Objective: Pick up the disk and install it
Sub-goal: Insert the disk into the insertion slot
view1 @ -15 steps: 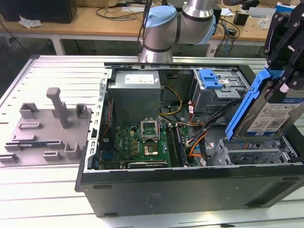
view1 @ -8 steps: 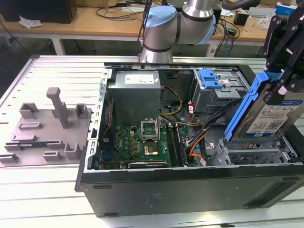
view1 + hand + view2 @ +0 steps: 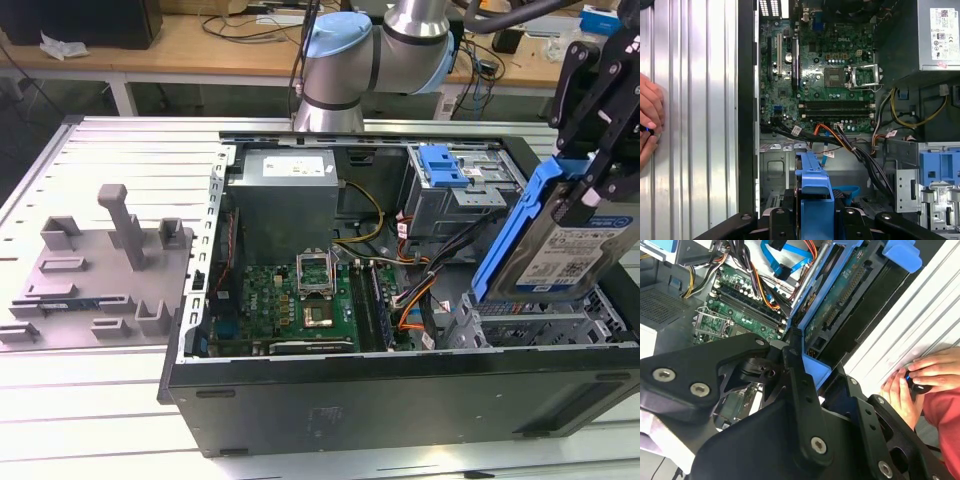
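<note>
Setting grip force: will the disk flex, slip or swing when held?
Probably stiff: the disk is a flat metal slab, hanging tilted without sag. Likely heavy for its size, so it may pivot, as the tool pinches only its upper end. The blue carrier looks like smooth plastic, perhaps slippery.

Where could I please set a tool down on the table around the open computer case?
Free: the ribbed table beyond the grey fixture plate, and the strip in front of the plate and the case. Crowded: the plate's blocks, the case's cabled inside, and the exterior view's right, where the gripper holds the disk. A person's hand rests beside the case.
</note>
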Available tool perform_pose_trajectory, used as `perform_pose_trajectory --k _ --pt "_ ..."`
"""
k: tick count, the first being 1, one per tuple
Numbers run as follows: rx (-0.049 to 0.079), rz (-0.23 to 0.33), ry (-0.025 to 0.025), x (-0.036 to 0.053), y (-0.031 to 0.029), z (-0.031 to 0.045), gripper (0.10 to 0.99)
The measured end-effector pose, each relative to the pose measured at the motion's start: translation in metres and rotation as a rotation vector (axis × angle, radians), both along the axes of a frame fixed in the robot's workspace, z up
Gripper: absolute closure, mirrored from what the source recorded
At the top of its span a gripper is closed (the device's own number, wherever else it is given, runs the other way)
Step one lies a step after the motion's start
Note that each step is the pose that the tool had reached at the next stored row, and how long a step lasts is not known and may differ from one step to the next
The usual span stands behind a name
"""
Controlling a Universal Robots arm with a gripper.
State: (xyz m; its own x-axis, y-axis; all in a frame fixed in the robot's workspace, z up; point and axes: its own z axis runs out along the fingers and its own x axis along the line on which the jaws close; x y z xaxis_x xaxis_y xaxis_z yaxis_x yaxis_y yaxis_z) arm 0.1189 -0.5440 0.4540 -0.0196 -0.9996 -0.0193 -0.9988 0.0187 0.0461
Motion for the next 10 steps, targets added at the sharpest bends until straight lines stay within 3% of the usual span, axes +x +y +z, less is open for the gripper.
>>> perform_pose_trajectory --k 10 --pt "-0.002 0.000 0.0001 0.0000 -0.0003 -0.0096 0.718"
